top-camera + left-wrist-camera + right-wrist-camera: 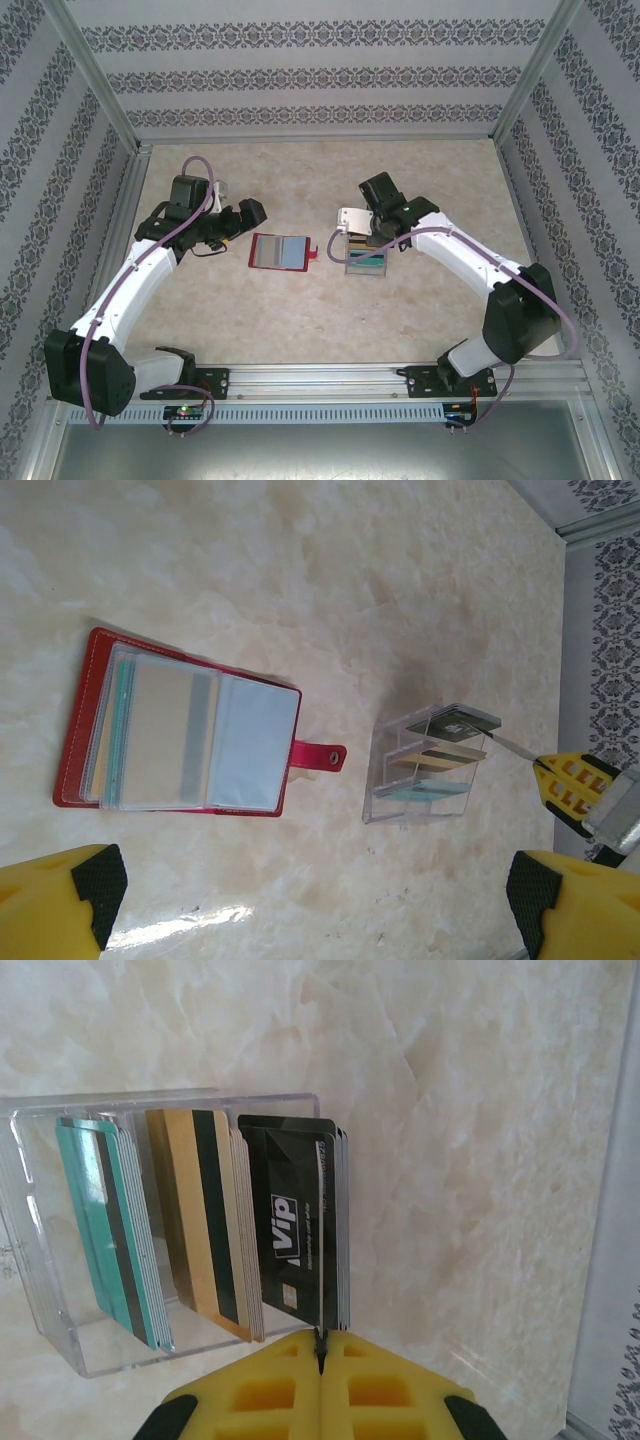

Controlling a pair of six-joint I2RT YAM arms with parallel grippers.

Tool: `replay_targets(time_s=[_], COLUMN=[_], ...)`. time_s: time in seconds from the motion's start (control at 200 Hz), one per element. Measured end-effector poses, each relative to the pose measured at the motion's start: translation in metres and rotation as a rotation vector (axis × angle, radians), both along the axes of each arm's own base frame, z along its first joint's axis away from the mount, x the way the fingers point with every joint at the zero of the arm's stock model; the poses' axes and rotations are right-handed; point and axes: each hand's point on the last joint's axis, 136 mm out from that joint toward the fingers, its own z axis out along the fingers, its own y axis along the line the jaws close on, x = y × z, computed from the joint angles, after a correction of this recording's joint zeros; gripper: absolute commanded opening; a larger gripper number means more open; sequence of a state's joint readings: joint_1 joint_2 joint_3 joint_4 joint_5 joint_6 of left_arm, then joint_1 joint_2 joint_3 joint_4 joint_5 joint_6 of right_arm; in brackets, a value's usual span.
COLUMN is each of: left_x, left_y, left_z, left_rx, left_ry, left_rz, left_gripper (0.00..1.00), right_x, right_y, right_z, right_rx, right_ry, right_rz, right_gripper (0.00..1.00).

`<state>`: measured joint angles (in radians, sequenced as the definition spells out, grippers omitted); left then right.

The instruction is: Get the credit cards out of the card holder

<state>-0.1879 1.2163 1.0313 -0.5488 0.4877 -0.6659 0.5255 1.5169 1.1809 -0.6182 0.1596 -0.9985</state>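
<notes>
- The left pincer hangs wide open over the table, gripping nothing.
- The card holder lies open and flat about mid-table, with a beige card in its pockets.
- The right pincer is closed on a black card.
- That card stands in a clear rack, just right of the card holder, beside gold cards and teal cards.

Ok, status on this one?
Left gripper open, near the wallet. Right gripper shut on black card at clear rack. Beige card still in wallet. Nothing in the way.
</notes>
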Motion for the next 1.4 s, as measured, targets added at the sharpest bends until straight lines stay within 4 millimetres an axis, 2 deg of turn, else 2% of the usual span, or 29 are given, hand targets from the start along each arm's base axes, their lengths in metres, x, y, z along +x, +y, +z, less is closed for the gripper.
replay_targets(time_s=[0.31,0.655,0.744,0.829,0.879,1.404], left_x=[-0.002,-0.001,-0.001,-0.001,-0.001,-0.001], left_y=[0.001,0.001,0.001,0.001,0.001,0.001], left_z=[-0.003,-0.008,-0.009,-0.009,-0.009,-0.010], left_rx=[0.005,0.008,0.009,0.009,0.009,0.009], left_ry=[0.013,0.031,0.032,0.032,0.033,0.036], left_rz=[0.002,0.002,0.002,0.002,0.002,0.001], left_gripper=[0.99,1.00,1.00,1.00,1.00,1.00], right_x=[-0.001,0.008,0.010,0.011,0.012,0.032], right_y=[-0.001,-0.001,0.000,0.000,0.001,-0.011], right_z=[-0.019,-0.035,-0.039,-0.041,-0.041,-0.044], right_rx=[0.002,-0.002,-0.003,-0.003,-0.002,-0.005], right_ry=[0.043,0.063,0.065,0.064,0.061,-0.004], right_rz=[-0.002,-0.017,-0.017,-0.019,-0.021,-0.125], right_gripper=[0.00,0.00,0.10,0.12,0.19,0.27])
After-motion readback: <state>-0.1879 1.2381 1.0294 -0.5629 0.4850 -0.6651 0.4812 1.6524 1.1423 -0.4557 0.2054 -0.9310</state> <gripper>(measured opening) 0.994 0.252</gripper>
